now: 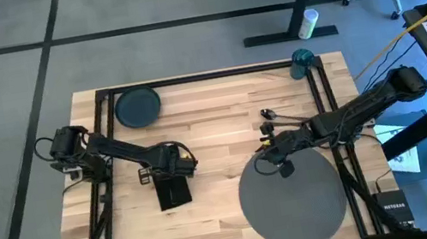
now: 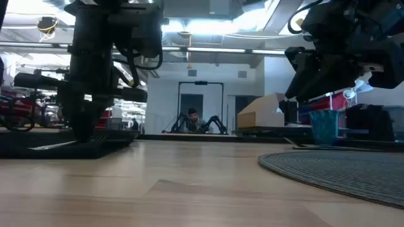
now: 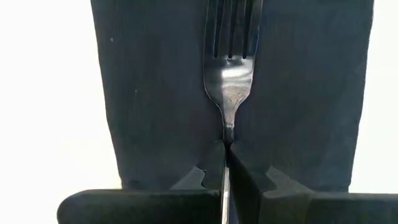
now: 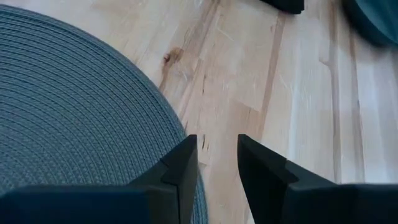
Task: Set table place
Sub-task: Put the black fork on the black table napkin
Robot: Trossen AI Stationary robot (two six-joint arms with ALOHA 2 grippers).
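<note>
Fork [image 3: 229,74] over black napkin [image 3: 155,93], handle pinched in left hand [image 3: 225,163], right hand [image 4: 217,163] empty, parted

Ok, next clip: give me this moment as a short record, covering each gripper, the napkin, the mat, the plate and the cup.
left gripper: shut on the fork, over the napkin
right gripper: open, empty, at the placemat edge
plate: far left corner of the table, off the placemat
cup: far right corner
placemat: bare
</note>
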